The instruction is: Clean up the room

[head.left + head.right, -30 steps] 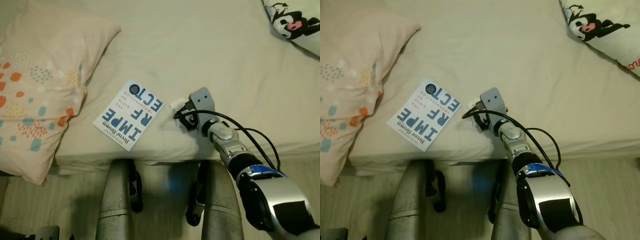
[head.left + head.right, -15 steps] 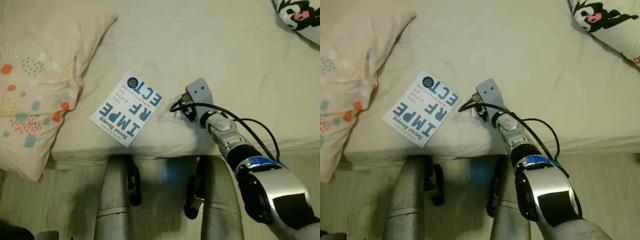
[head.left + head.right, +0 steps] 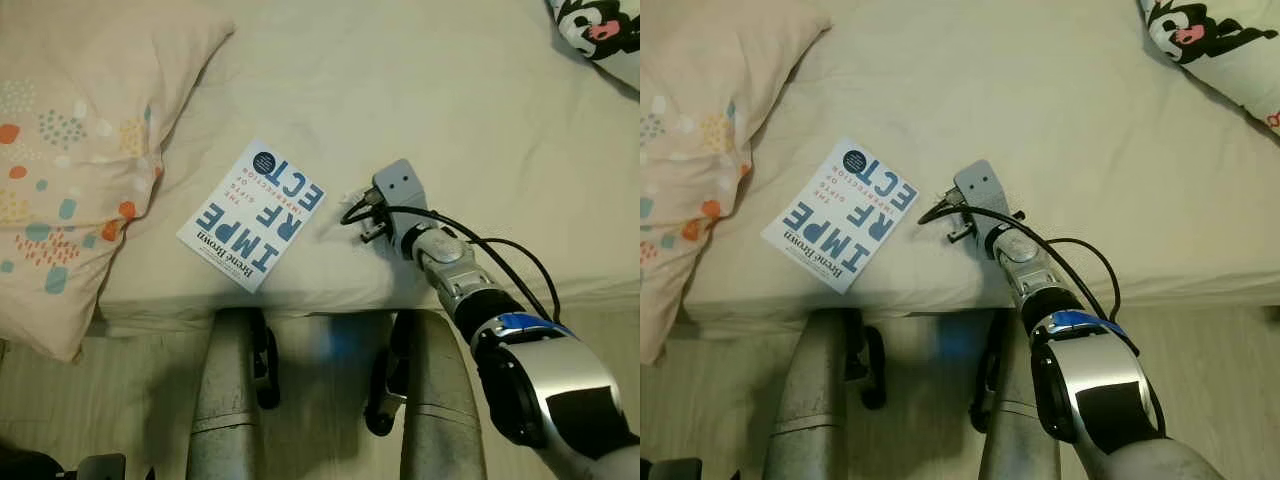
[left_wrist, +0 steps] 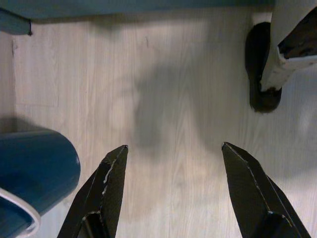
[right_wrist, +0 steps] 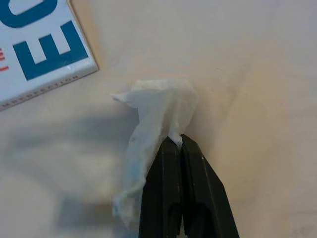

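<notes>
Right wrist view: right hand [image 5: 178,141] pinching tissue [image 5: 156,111] beside book [image 5: 39,47].

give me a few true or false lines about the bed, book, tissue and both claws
1. The right claw is shut on the tissue. True.
2. The book lies on the floor. False: it lies on the bed, near its edge.
3. The left claw is open above a wooden floor. True.
4. The tissue lies on top of the book. False: it is beside the book, apart from it.
5. A pillow lies to the left of the book. True.
</notes>
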